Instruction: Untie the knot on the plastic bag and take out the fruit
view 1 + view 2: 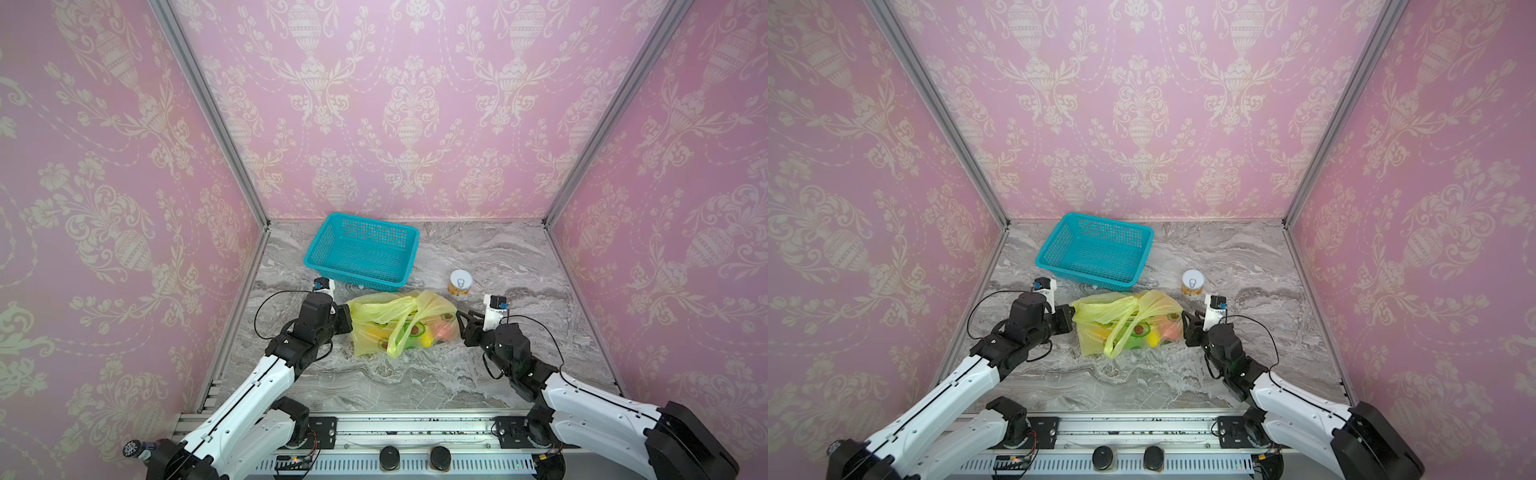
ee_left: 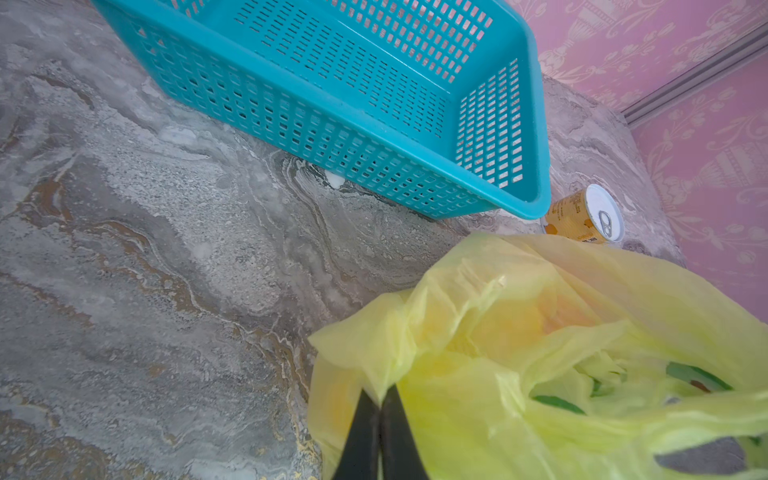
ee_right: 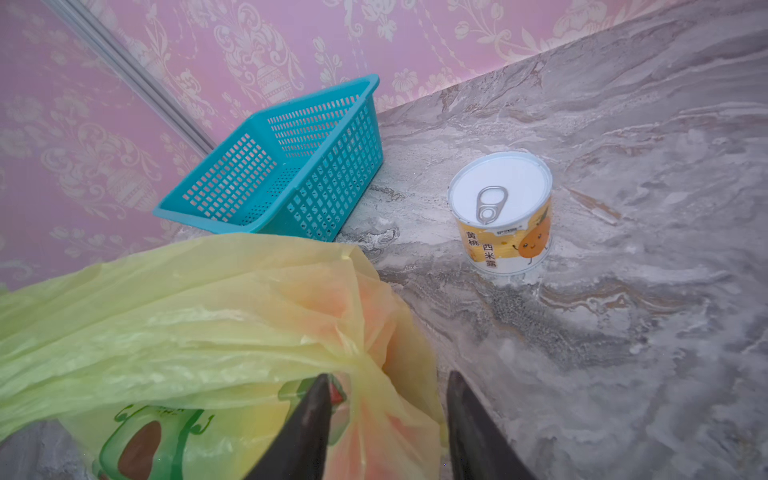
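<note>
We judge the work near half done: the plastic bag point(image 1: 370, 318) lies on the bench point(image 1: 415, 384) between our left fingers point(image 2: 365, 428), pressed together on its film, and our right fingers point(image 3: 316, 409), standing apart at its other edge; the knot point(image 1: 417, 308) looks loosened, and the fruit point(image 1: 442, 330) is not yet out.

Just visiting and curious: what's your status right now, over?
Left gripper shut on plastic bag edge. Right gripper open at opposite side. Fruit inside bag. Basket and can behind, not blocking.

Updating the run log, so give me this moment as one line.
left gripper: shut on plastic bag | right gripper: open at plastic bag's edge | fruit: inside plastic bag
</note>
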Tool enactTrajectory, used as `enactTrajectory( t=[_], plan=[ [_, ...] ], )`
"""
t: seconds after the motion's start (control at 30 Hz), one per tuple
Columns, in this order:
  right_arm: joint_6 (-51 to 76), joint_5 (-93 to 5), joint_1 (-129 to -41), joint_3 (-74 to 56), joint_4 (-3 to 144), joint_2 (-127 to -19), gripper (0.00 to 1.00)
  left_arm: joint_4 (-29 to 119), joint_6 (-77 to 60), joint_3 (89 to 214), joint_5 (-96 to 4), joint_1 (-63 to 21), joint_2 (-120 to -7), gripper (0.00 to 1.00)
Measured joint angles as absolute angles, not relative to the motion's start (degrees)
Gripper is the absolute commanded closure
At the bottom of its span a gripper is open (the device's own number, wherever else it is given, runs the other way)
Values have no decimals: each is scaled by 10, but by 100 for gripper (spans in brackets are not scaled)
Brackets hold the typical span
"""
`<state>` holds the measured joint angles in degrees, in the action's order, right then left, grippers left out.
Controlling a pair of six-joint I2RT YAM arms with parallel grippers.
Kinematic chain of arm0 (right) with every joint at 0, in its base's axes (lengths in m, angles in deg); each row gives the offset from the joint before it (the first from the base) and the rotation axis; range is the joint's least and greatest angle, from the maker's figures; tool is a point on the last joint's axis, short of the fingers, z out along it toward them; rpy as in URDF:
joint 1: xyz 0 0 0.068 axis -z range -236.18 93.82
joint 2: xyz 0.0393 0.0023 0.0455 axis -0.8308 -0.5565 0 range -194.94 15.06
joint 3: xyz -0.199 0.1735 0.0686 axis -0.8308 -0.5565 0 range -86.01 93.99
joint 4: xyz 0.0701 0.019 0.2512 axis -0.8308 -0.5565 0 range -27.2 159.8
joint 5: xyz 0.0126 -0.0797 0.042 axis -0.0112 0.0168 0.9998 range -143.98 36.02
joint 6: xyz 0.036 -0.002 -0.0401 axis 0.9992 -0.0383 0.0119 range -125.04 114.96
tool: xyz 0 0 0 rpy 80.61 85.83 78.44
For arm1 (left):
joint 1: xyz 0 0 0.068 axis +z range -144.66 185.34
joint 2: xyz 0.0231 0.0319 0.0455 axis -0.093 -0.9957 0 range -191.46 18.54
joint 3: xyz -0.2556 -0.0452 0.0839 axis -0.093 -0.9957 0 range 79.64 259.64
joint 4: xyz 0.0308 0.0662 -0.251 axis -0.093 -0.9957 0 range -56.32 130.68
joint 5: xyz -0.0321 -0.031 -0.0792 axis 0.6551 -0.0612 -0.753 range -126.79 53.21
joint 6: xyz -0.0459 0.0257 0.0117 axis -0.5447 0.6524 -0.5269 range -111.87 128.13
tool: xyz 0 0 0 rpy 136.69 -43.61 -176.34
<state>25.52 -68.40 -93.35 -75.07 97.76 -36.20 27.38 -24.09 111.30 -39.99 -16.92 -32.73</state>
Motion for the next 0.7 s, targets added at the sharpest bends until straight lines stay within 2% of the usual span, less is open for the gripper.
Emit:
enactTrajectory(
  t=[0.1,0.17,0.33,0.53,0.7],
  plan=[
    [239,-676,-945,-732,916,-312,18,282,-241,1113,-413,-169,-336,100],
    [228,-670,-960,-713,879,-286,15,285,-241,1113,-417,-169,-340,100],
    [190,-658,-1018,-663,827,-277,13,291,-241,1113,-421,-169,-341,100],
    [86,-648,-1107,-634,806,-340,17,290,-241,1113,-421,-169,-341,100],
    [8,-660,-1179,-634,799,-389,16,288,-241,1113,-414,-169,-350,100]
  ],
)
